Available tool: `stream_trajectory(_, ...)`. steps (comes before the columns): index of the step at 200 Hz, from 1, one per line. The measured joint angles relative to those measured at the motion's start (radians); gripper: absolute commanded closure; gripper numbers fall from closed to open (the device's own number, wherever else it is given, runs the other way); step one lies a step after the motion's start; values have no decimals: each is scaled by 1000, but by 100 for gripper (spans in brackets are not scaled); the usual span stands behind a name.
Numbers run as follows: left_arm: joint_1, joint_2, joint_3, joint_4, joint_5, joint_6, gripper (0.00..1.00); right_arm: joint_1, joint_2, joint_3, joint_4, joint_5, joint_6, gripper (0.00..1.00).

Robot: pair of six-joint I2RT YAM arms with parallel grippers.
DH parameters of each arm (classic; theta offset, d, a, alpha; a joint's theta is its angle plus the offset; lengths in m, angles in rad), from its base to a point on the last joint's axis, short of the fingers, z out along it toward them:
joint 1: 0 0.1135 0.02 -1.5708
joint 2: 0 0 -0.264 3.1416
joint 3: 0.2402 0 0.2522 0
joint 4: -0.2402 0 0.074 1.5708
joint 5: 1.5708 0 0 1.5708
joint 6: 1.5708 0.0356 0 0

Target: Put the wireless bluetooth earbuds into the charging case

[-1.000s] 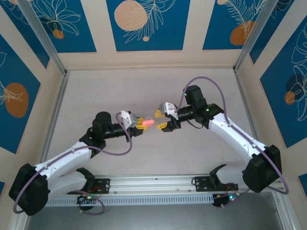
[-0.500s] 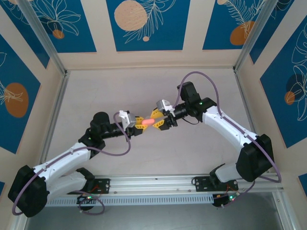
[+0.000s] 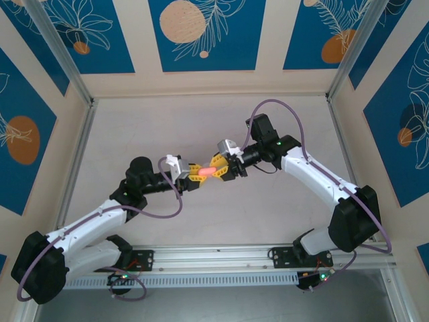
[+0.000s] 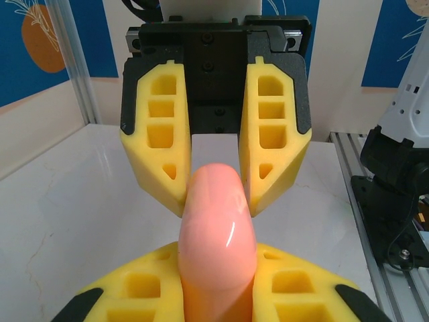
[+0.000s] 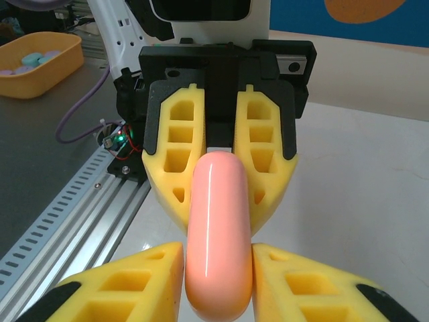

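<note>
Salmon-pink case [image 3: 205, 172] aloft over the table [image 3: 167, 127], left gripper [image 3: 196, 175] clamped on one end, right gripper [image 3: 217, 170] closing on the other; we judge it the opening step, next needing one end steadied while the other pries it open.

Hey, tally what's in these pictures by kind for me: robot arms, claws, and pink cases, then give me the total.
Robot arms: 2
Claws: 2
Pink charging case: 1
Total: 5
</note>
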Motion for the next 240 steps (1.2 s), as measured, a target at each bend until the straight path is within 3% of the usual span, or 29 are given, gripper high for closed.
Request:
stream_trajectory(38, 0, 0, 0, 3, 1, -2, 83, 10, 12, 11, -3, 0, -3, 69)
stream_trajectory(80, 0, -2, -6, 4, 3, -6, 78, 11, 14, 11, -14, 5, -15, 81)
stream_trajectory(101, -1, -3, -8, 4, 3, -5, 67, 12, 14, 15, -26, 9, -19, 82)
stream_trajectory(146, -2, -8, -12, 10, -55, -9, 29, -24, 10, 17, -121, 10, -61, 83)
stream_trajectory(192, -2, 8, -11, -14, -171, 14, 25, -186, 6, 34, -297, 43, -109, 83)
stream_trajectory(240, -2, 132, 69, -109, -314, 46, 25, -335, 53, 34, -436, 91, -127, 82)
